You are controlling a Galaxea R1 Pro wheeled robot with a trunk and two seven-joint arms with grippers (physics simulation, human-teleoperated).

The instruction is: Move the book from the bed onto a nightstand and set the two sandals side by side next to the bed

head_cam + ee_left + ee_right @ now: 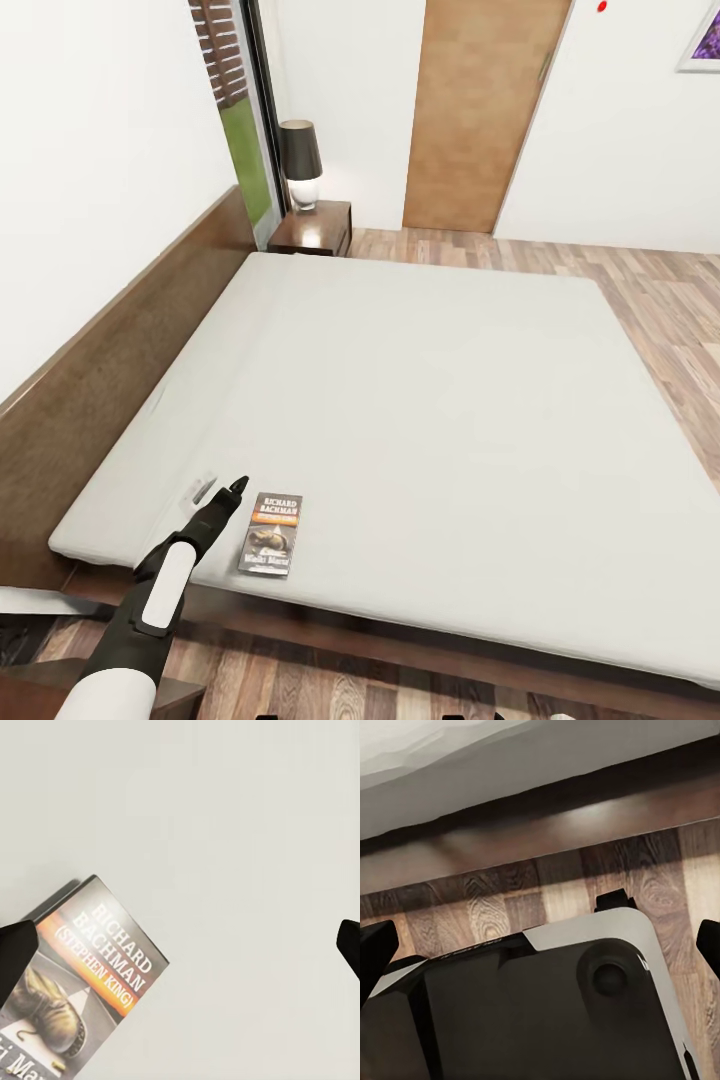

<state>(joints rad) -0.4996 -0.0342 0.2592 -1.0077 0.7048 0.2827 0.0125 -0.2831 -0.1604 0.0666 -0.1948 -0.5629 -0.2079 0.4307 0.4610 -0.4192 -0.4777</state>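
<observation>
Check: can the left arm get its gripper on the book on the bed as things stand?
Probably yes. The left gripper hangs open over the mattress, just beside the book, which lies flat near the bed's near edge. Nothing sits between them. The book is off-centre between the fingers, so a small sideways shift looks needed.

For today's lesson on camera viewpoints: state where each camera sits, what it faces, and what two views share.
Head: high, looking down over the bed; left arm and left gripper show.
Left wrist: above the mattress, facing the book; dark fingers at the edges.
Right wrist: low, facing floor and the robot's base.
Shared: book, head and left wrist.
</observation>
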